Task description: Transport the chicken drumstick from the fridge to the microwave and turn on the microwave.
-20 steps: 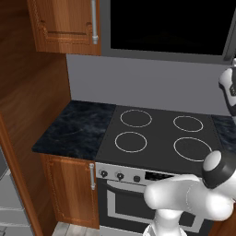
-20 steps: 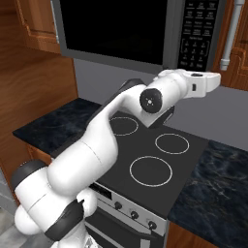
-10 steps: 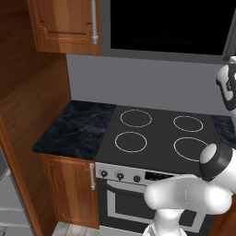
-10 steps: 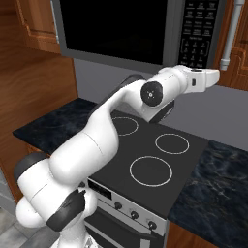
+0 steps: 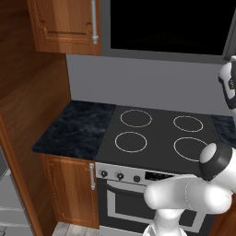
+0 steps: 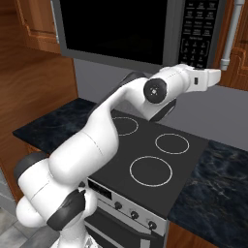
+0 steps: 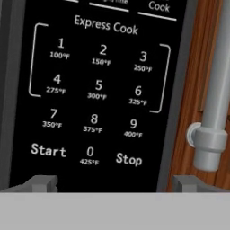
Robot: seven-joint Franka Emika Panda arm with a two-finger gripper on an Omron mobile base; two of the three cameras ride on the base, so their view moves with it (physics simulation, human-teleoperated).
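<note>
Mounted above the black stovetop, the microwave is seen with dark glass door, grey frame and a black keypad marked Express Cook, Start and Stop; the hand is held open before the keypad

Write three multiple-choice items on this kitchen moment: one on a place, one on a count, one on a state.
1. Where is the Start key on the microwave keypad?
A. lower left
B. top right
C. centre

2. How many rings mark the stovetop?
A. two
B. four
C. six

3. The microwave door is
A. wide open
B. removed
C. closed

Answers: 1 A, Start sits left of 0 in the bottom row in the hand view. 2 B, the left base view shows four white rings. 3 C, the dark glass front lies flush in its frame.
</note>
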